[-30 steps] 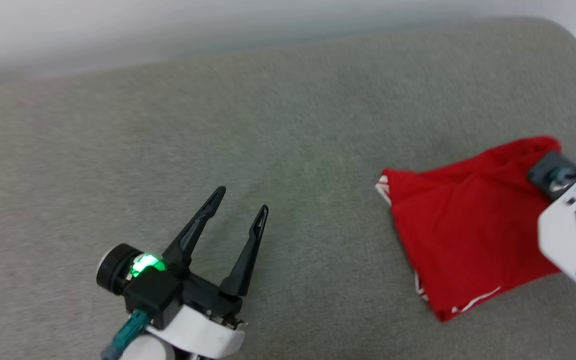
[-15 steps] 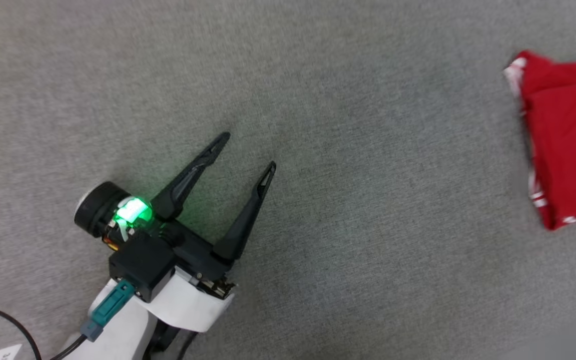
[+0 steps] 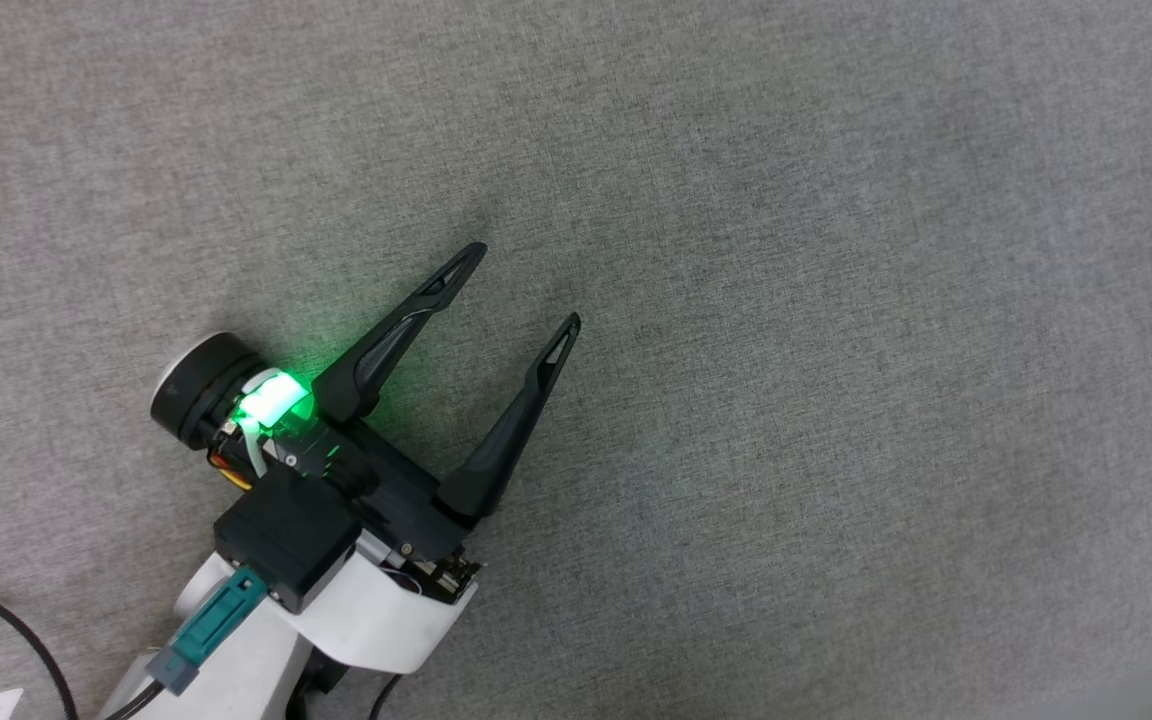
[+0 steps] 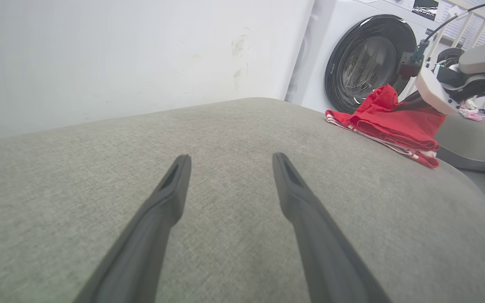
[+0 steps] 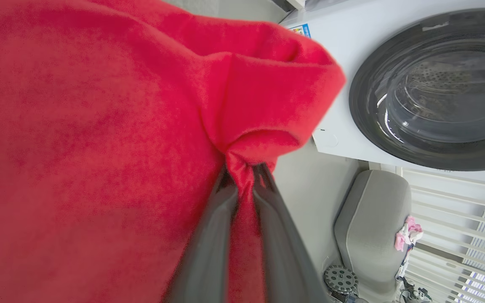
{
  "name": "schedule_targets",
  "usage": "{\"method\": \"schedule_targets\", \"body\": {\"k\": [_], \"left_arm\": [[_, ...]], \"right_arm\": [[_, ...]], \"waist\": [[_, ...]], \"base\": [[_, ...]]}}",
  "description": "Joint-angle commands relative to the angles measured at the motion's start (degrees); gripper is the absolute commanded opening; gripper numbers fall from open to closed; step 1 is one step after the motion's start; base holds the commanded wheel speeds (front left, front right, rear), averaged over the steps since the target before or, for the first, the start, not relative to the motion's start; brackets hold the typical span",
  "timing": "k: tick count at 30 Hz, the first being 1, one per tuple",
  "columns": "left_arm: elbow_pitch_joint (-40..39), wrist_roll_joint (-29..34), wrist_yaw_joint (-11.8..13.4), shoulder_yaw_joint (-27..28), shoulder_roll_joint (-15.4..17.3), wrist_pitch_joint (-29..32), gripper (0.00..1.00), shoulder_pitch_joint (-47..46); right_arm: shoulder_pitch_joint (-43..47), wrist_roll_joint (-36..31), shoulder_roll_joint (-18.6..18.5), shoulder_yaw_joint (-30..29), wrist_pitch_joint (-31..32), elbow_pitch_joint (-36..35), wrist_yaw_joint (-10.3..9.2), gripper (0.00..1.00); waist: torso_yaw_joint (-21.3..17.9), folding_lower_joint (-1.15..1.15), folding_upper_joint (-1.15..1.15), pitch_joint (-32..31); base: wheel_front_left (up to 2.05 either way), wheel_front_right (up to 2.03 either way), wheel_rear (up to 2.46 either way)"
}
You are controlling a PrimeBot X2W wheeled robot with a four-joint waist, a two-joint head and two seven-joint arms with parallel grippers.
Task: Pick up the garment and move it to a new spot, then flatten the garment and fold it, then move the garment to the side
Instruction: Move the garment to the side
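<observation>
The right gripper pinches a bunched fold of the red garment, fingers nearly together, mid-frame in its wrist view. The left gripper, spread wide and empty, points toward the upper right over the grey cushion. The garment's striped edge shows at the head view's right edge.

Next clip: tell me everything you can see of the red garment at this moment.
The garment is soft-looking red fabric, folded into a layered bundle with red-and-white striped trim along its lower edges. It lies near the right end of the grey cushioned surface, with a washing machine behind it. One corner is pulled up into a bunched peak, pinched between the shut fingers of the right gripper; the rest lies on the cushion. No lettering shows.
</observation>
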Motion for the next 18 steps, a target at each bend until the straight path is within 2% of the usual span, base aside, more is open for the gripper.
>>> {"method": "schedule_targets", "body": {"k": [1, 2, 7, 12, 18], "left_arm": [[1.8, 0.4, 0.2, 0.5, 0.4, 0.3, 1.0, 0.2], [1.7, 0.3, 0.2, 0.5, -0.1, 0.3, 1.0, 0.2], [2.4, 0.6, 0.2, 1.1, -2.4, 0.3, 1.0, 1.2], [4.4, 0.1, 0.5, 3.8, -6.0, 0.1, 1.0, 3.2], [4.7, -0.3, 0.9, 9.6, -10.7, 0.1, 1.0, 7.6]], "right_arm": [[-1.4, -0.6, 0.0, -0.7, -0.5, 0.1, -0.1, 0.72], [-1.4, -0.7, 0.3, -0.9, -0.6, 0.5, -0.1, 1.0], [-2.1, -1.9, 0.5, -2.0, -1.5, -0.4, -0.09, 1.0], [-2.1, -0.4, 1.1, -2.5, -2.8, -3.2, -0.09, 1.0], [-0.2, 3.9, 6.7, -6.2, -6.1, -10.2, -0.1, 1.0]], "waist": [[0.3, -0.01, 0.0, -0.5], [0.4, -0.01, 0.0, -0.9], [1.2, -0.01, 0.0, -4.7], [2.9, -0.01, 0.0, -11.1], [5.6, -0.01, 0.0, -19.6]], "base": [[0.0, 0.0, 0.0], [0.0, 0.0, 0.0], [0.0, 0.0, 0.0], [0.0, 0.0, 0.0], [0.0, 0.0, 0.0]]}}
